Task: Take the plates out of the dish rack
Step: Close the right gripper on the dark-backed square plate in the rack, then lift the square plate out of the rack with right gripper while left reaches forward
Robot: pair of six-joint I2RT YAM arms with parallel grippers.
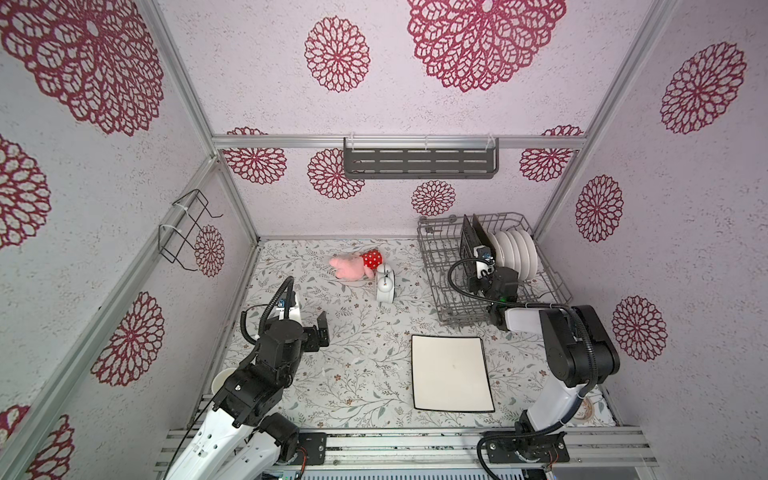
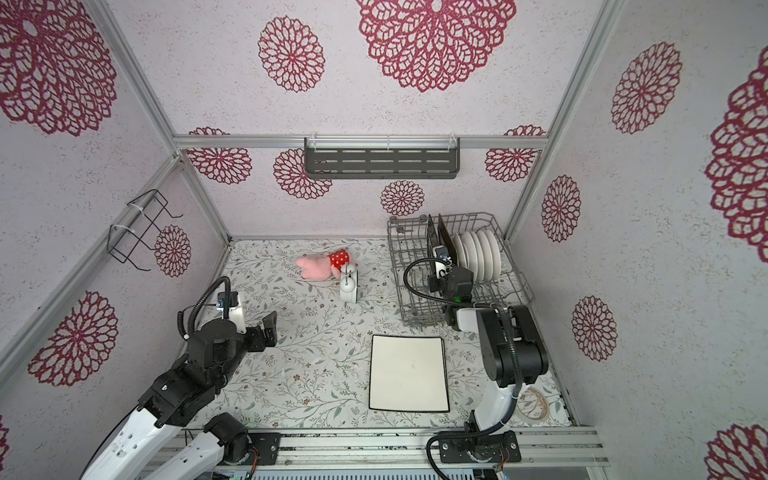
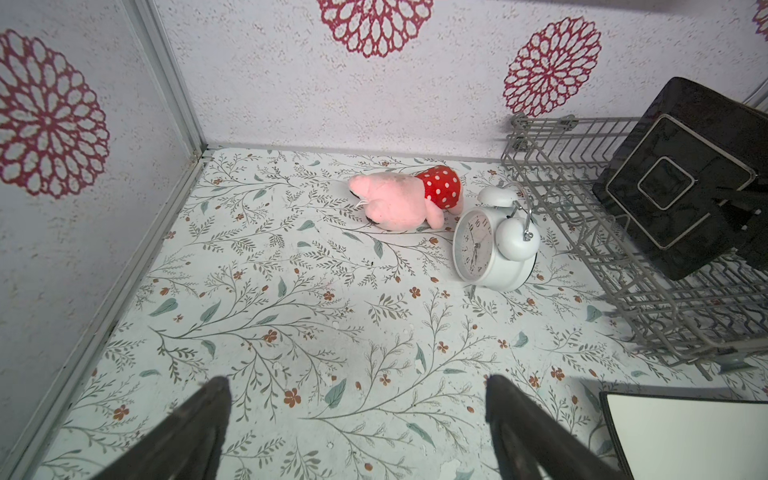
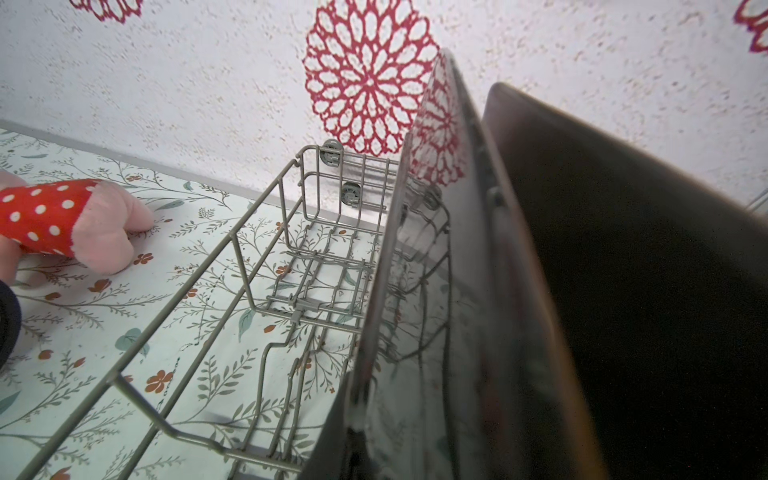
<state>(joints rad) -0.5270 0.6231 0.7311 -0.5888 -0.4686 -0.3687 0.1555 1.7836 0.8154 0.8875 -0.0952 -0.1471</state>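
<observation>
Dark glossy square plates (image 1: pixel 473 245) stand on edge in the grey wire dish rack (image 1: pixel 436 274), long edges pointing to the back wall. The right end effector (image 1: pixel 482 272), much nearer, is clenched on the outermost plate; the left end effector (image 1: pixel 322 328) is released over the desk.

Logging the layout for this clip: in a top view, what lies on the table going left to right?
Left pincer → pink plush toy → white alarm clock → white rectangular plate lying flat → dark square plates upright in the dish rack → round white plates.
</observation>
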